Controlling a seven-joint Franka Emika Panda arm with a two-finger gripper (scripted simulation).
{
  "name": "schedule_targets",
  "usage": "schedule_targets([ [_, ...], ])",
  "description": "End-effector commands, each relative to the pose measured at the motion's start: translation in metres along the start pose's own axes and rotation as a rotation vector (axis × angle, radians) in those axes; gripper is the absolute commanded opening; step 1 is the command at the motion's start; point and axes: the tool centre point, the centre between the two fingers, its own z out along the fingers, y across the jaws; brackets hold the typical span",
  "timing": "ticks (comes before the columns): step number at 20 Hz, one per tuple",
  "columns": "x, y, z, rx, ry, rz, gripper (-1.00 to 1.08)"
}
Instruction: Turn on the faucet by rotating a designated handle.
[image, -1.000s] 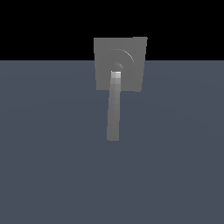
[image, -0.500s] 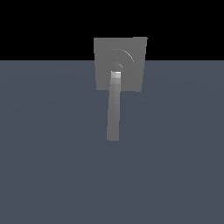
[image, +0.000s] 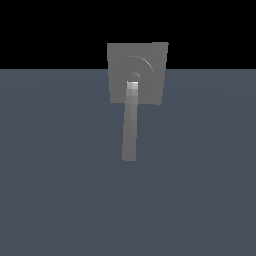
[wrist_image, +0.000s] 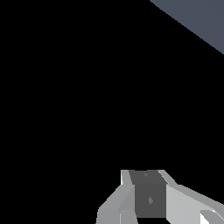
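Observation:
In the exterior view the faucet (image: 150, 57) is a matte grey square plate with a raised ringed hub (image: 135, 74), standing at the far edge of the floor. The handle (image: 130, 131), a long thin grey bar that is paler at the hub end, reaches from the hub toward the camera, tilted slightly to the exterior view's left. My gripper (wrist_image: 146, 188) shows only in the wrist view, as white finger parts around a dark grey surface against blackness. The faucet is out of the wrist view. I cannot tell how the jaws stand.
A flat blue-grey floor (image: 200, 180) fills the lower part of the exterior view, with black background above it. A corner of the same floor (wrist_image: 199, 17) shows in the wrist view. The arm is not in the exterior view.

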Motion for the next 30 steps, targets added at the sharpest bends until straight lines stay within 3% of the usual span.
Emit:
schedule_targets([
  [1, 0.012, 0.026, -0.016, -0.052, -0.072, -0.163, -1.0],
  [8, 0.069, 0.094, -0.059, -0.186, -0.261, -0.63, -1.0],
  [16, 0.175, 0.149, -0.107, -0.338, -0.467, -1.183, -1.0],
  [24, 0.302, 0.165, -0.148, -0.5, -0.667, -1.714, -1.0],
  [30, 0.373, 0.156, -0.167, -0.596, -0.778, -1.984, -1.0],
])
